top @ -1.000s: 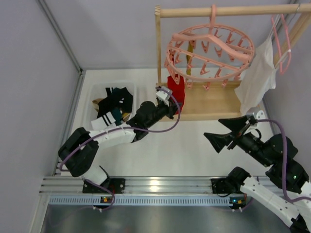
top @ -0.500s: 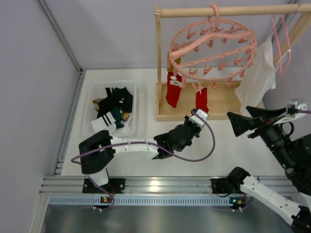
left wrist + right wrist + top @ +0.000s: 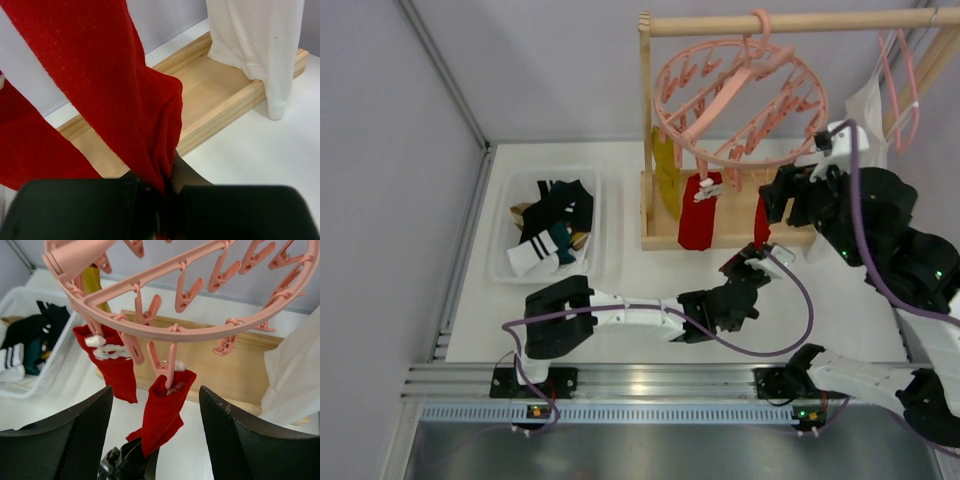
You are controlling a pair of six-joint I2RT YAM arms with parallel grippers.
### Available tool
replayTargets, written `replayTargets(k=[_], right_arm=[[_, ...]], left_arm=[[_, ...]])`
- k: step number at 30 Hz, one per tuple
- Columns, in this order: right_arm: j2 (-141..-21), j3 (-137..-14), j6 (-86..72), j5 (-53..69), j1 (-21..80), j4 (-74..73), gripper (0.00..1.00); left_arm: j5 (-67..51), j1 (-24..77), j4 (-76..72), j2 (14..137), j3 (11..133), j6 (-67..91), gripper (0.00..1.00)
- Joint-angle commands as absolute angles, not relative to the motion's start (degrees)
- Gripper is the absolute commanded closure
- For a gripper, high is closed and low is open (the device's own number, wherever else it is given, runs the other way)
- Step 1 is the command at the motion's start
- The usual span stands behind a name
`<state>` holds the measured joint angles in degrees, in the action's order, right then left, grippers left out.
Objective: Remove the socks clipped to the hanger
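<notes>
At the far left a white plastic basket (image 3: 498,262) holds a heap of black, white-striped and teal socks (image 3: 555,215), so part of the job looks done. The round pink plastic ring hanger (image 3: 200,335) hooks over a wooden rail (image 3: 770,20) and hangs tilted. It carries a mustard yellow sock (image 3: 666,180), then a red sock (image 3: 700,215), then a second red sock (image 3: 165,410) pinched in a pink clip peg (image 3: 170,365). The left gripper (image 3: 167,200) is clamped tight on the toe end of that second red sock, and the fabric runs taut up toward the ring. Further right, the right gripper (image 3: 156,388) hovers near that peg with its jaws apart and nothing between them. To free the sock cleanly, the left arm should probably pull smoothly along the sock's length, in line with the peg. A sideways drag would only swing the ring. The right gripper could steady the rim or squeeze the peg's upper ends, keeping clear of the white cloth garment (image 3: 255,45) at the far right.
</notes>
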<state>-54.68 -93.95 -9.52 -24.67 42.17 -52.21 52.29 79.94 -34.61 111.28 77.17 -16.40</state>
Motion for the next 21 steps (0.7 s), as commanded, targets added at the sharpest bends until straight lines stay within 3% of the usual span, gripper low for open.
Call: replayTargets(k=[1,21], right_arm=[[-58.43,-96.5,-6.07,-27.33,41.57,-55.9,0.34],[-72.07,-98.96,-4.57,-34.71,41.75,-51.68,0.47]], left_arm=[[54.32,80.33,-35.07,111.97,79.63,-17.93,1.0],[54.49,80.68,-35.16,113.29,80.6,-18.19,1.0]])
